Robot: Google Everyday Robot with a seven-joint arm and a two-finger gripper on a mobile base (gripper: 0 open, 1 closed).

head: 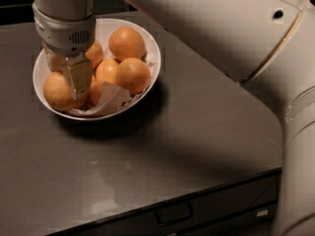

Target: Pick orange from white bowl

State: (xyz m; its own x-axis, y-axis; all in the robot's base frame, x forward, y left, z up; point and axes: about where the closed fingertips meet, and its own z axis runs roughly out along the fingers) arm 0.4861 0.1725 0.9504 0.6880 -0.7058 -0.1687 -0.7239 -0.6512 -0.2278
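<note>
The white bowl (pixel 152 50), lined with crumpled white paper, stands at the back left of the dark table and holds several oranges. The largest orange (pixel 58 92) lies at the bowl's front left. Other oranges lie at the back (pixel 127 42), at the right (pixel 133 75) and in the middle (pixel 107 70). My gripper (pixel 66 73) reaches straight down into the left side of the bowl. It is open, and one tan finger (pixel 78 77) stands between the front-left orange and the middle ones. It holds nothing. The arm's wrist hides the bowl's back left.
The dark table (pixel 162 156) runs to the right until my arm hides it, with a drawer handle (pixel 172 214) below its front edge. My large white arm (pixel 221 28) crosses the upper right, and its base (pixel 295 156) fills the right edge.
</note>
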